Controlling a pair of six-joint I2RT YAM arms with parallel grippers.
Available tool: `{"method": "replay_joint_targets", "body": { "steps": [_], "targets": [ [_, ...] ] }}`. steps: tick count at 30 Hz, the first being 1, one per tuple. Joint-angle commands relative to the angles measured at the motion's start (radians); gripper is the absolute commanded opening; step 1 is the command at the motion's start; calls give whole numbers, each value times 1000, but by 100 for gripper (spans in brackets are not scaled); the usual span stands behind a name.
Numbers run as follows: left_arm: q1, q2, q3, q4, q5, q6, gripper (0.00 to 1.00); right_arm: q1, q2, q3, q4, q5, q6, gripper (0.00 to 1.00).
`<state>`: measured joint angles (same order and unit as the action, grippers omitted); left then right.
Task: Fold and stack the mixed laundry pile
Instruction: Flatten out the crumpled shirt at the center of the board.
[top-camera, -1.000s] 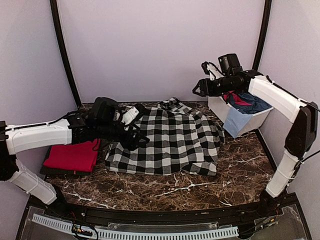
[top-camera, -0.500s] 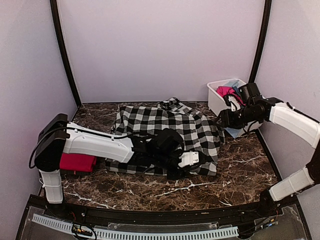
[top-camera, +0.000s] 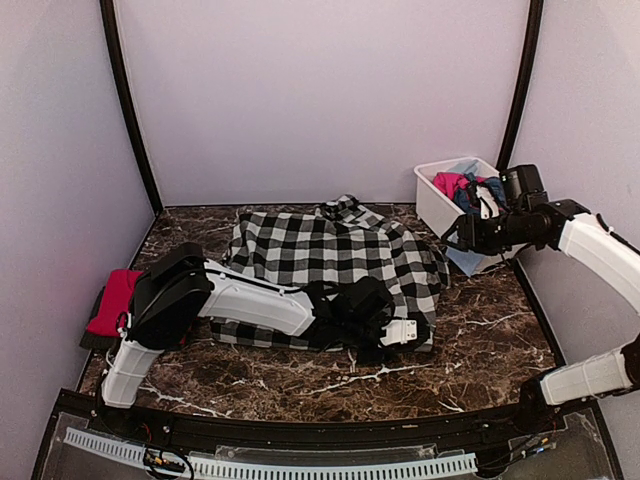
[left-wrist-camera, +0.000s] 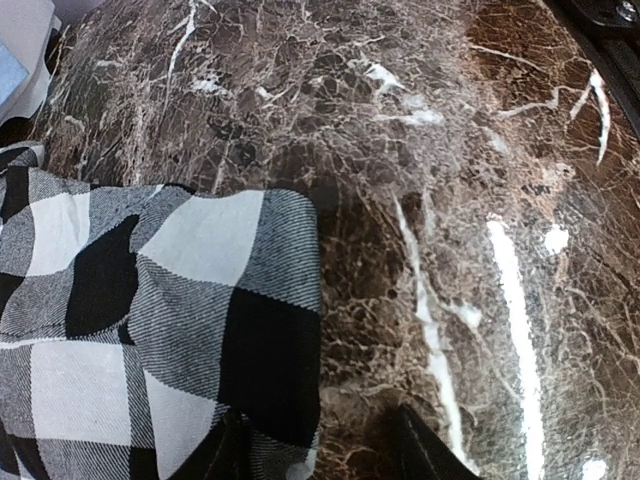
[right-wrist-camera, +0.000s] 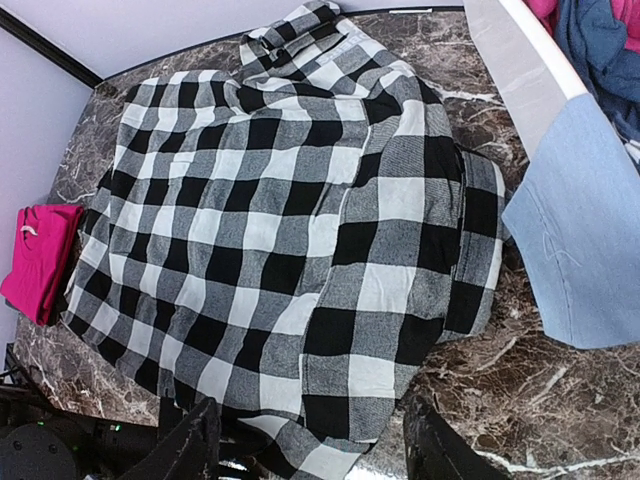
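counter: dark brown marble with white veins (top-camera: 480, 330), closed in by pale lilac walls with black posts in the back corners.
checked shirt (top-camera: 330, 255): black-and-white garment spread flat across the middle of the counter, collar toward the back wall, lower right corner toward the front edge.
left hand (left-wrist-camera: 318, 415): low over that lower right corner of the checked shirt. in the wrist view the corner fills the left half of the frame, and its hem runs down just inside the finger (left-wrist-camera: 232, 445) at lower left. bare counter lies beside the other finger. whether a finger touches the cloth cannot be told.
left hand state: fingers apart with a gap between them, not clamped on the cloth.
right hand (right-wrist-camera: 310, 408): held above the counter at the right of the overhead frame, just in front of the white tub, well apart from the shirt below it.
right hand state: fingers apart, nothing between them.
red tee (top-camera: 112, 298): folded at the left edge of the counter, apart from the checked shirt.
white tub (top-camera: 428, 190): upper right, near the back wall, with a pink piece (top-camera: 447, 183) and a navy blue piece (right-wrist-camera: 600, 40) inside.
light blue piece (right-wrist-camera: 580, 230): hangs over the tub's front wall, just beside the shirt's right edge.
writing: a small white mark on the red tee in the right wrist view, too small to read.
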<state>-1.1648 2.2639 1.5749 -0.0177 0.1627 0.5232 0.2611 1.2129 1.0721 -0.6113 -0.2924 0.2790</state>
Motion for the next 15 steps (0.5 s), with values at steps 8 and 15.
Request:
{"method": "replay_joint_targets", "body": {
  "steps": [8,15],
  "targets": [
    [-1,1,62,-46,25,-5,5,-22,-71,-36,-36,9,-10,59],
    [56,-89,60,-13,119,-105,0,-29,-71,-38,-37,9,-15,59]
  ]
}}
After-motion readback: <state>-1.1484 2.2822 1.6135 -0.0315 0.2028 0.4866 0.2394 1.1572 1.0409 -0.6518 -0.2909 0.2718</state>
